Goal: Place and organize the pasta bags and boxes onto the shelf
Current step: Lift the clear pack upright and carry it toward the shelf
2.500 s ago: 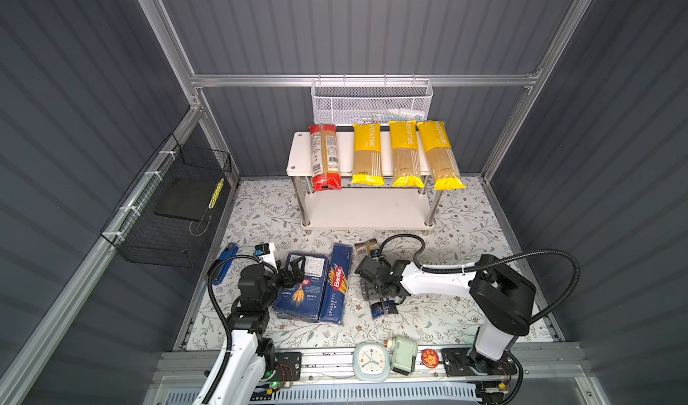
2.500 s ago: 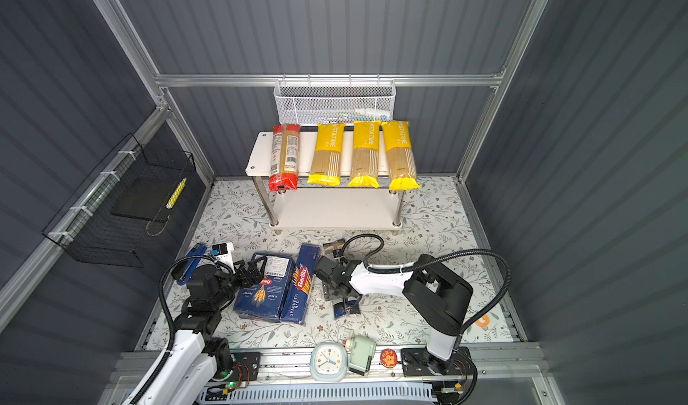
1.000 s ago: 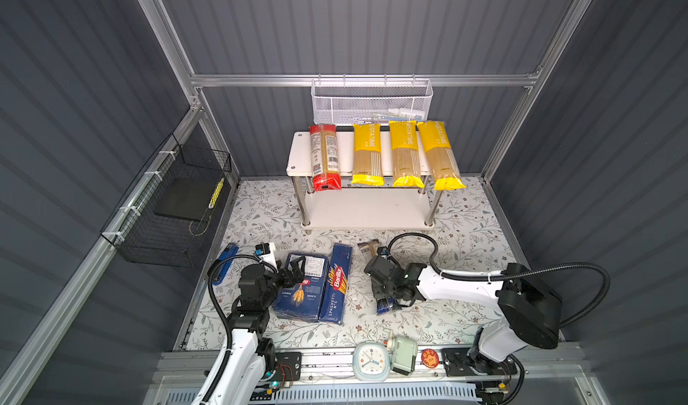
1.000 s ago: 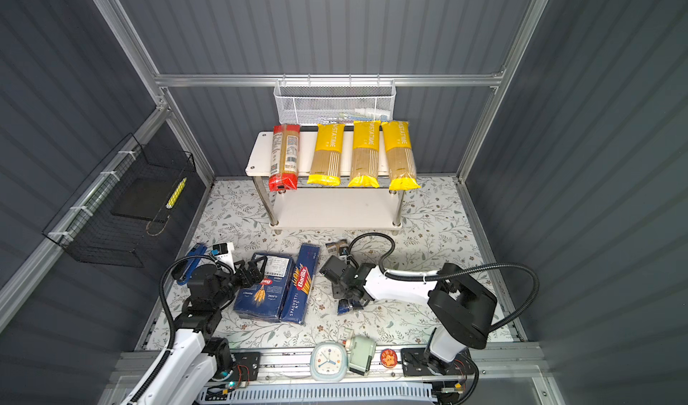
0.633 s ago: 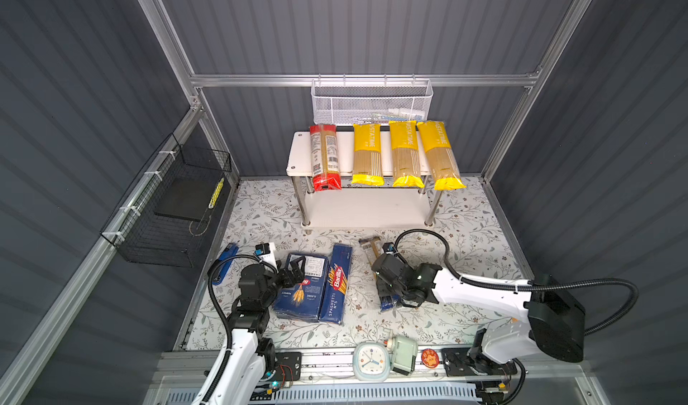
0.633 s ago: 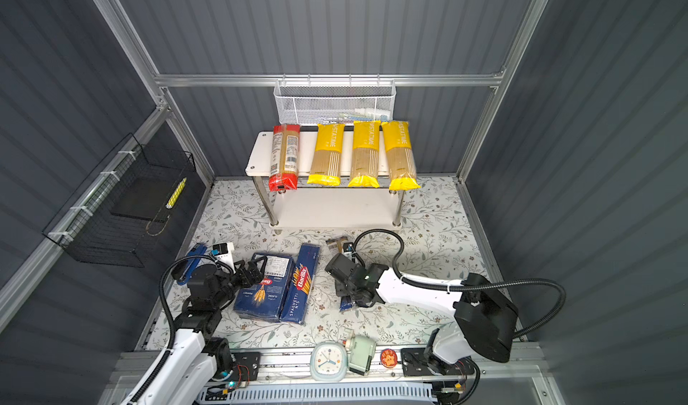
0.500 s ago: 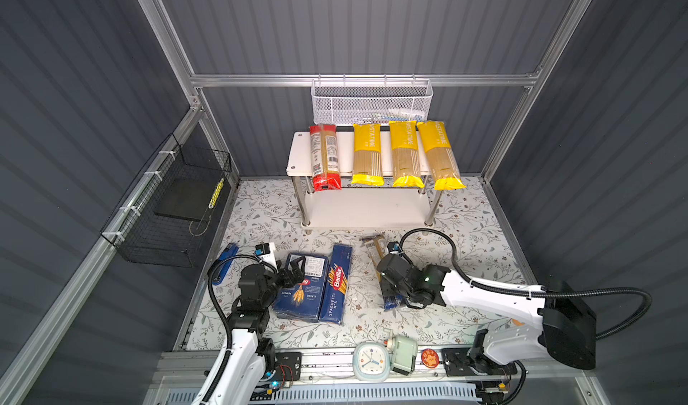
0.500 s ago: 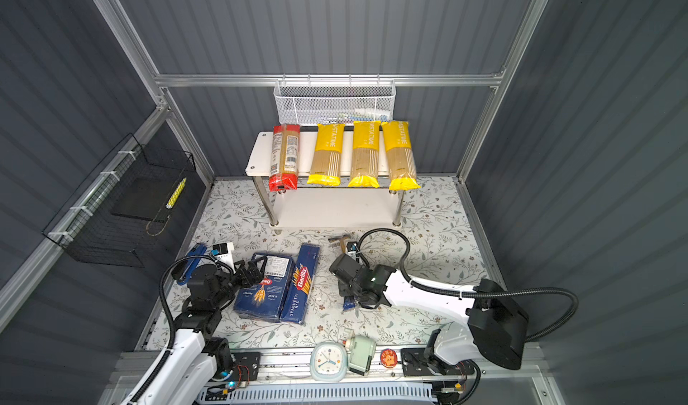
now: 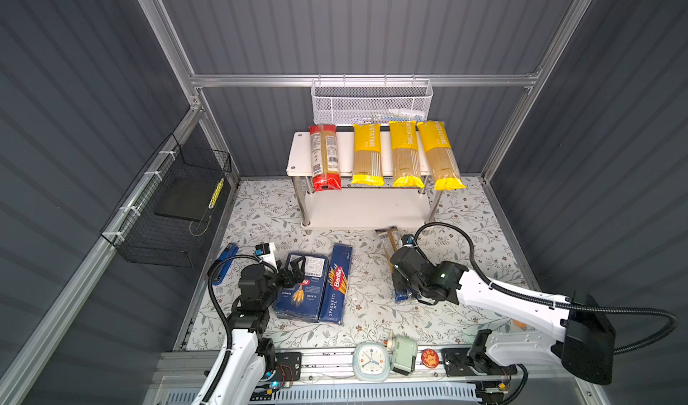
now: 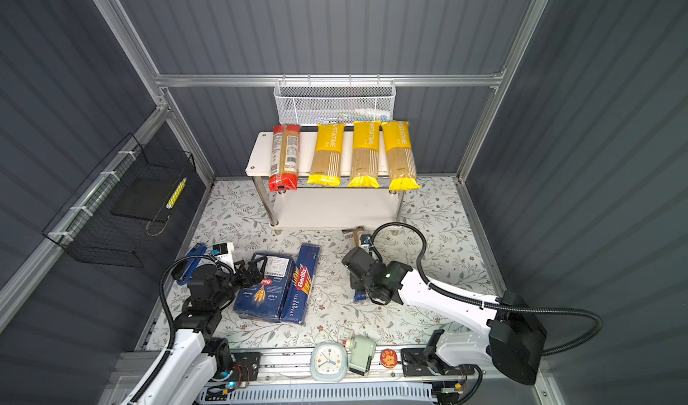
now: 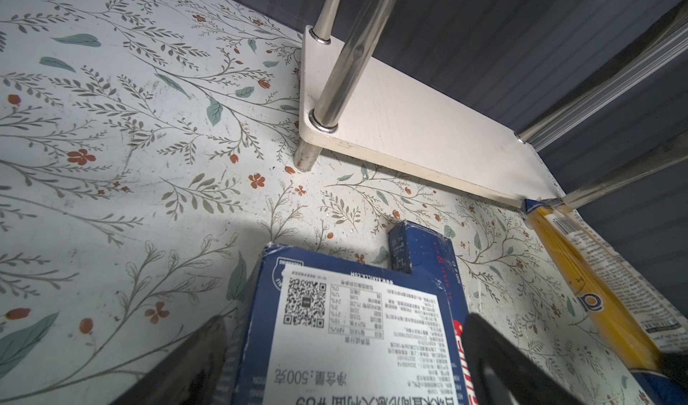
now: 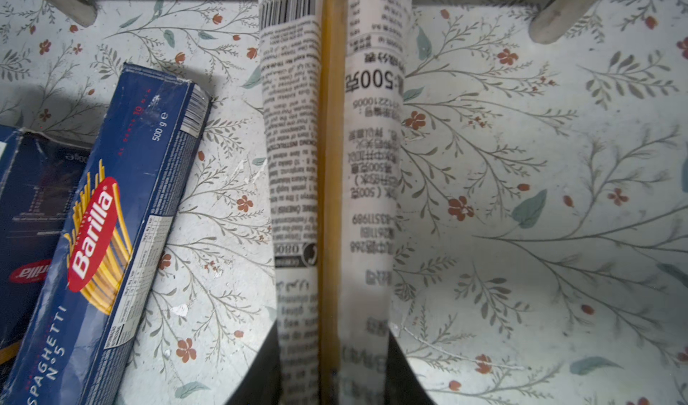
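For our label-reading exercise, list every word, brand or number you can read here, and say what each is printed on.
"Barilla", "SPAGHETTI N°5", "500 g": narrow blue box.
"PERFECT", "CLASSIC", "净含量:500克": wide blue box.
"STATIME", first letters hidden: yellow bags.
"500克": clear bag.
Fine print on all, and the red-ended bag label: too small to read.
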### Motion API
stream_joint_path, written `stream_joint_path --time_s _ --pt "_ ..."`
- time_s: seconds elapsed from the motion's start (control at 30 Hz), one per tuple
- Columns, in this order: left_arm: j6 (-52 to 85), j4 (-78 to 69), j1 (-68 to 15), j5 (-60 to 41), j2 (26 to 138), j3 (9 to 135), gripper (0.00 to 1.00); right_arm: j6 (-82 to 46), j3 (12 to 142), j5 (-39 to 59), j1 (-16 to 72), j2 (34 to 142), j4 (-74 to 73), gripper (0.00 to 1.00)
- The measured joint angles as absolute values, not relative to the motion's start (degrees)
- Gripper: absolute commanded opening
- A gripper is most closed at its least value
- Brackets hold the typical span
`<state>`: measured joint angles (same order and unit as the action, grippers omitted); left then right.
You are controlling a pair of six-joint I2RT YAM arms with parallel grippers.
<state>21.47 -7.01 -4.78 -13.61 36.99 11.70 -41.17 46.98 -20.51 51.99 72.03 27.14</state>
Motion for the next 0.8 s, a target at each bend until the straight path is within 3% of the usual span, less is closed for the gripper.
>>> stream_joint_path --time_s 0.8 --pt "21.5 -7.0 -4.8 -13.6 37.0 11.7 0.99 -32.1 49.3 -19.6 41.6 70.5 25.4 0.2"
